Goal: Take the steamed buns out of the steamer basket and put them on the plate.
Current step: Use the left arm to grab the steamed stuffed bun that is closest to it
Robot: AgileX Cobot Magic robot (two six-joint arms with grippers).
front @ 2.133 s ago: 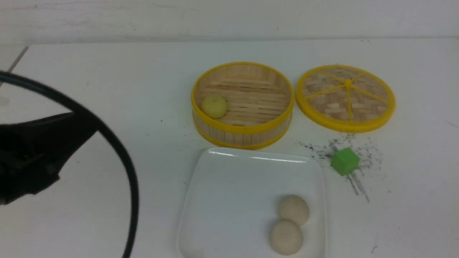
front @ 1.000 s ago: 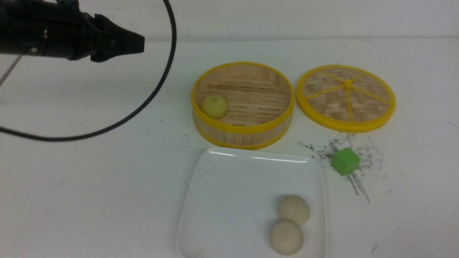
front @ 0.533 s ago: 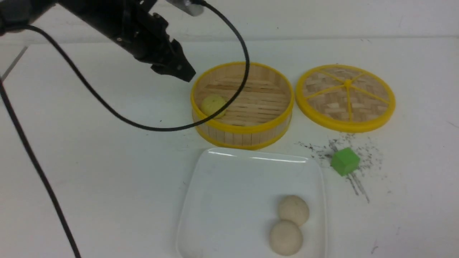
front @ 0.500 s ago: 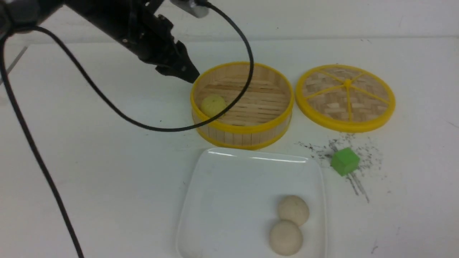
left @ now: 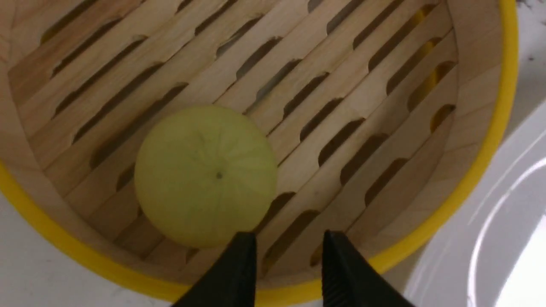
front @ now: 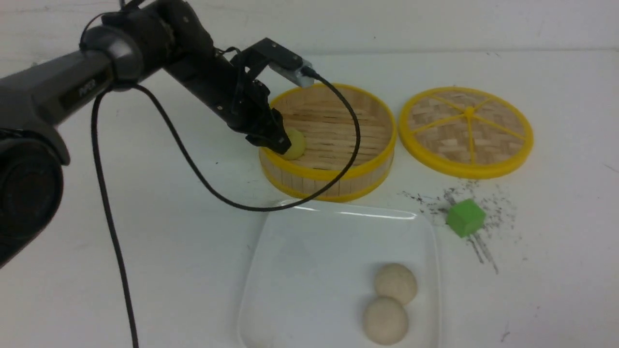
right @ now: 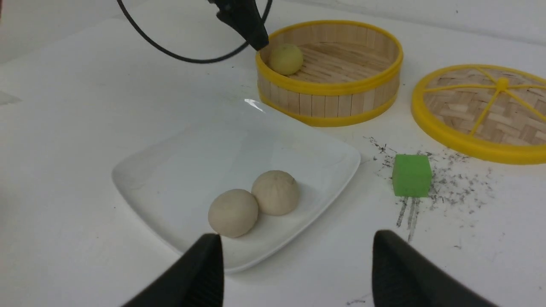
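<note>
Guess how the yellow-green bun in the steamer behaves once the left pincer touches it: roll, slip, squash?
Likely rolls: the yellow-green bun is a near-round ball lying loose in the steamer basket, and the left pincer sits off to one side of it. The basket wall close by should stop it. Its matte skin suggests decent grip; softness cannot be judged.

One bun (front: 295,143) in the steamer basket (front: 372,171) at its left side, plate (front: 309,261) before it bearing two touching buns (front: 395,282), woven disc (front: 466,131) right of basket, cube (front: 465,218) before disc

Steamer basket (front: 333,186): pale wood slats; plate (front: 309,261) glossy; buns (front: 386,320) smooth, matt.
</note>
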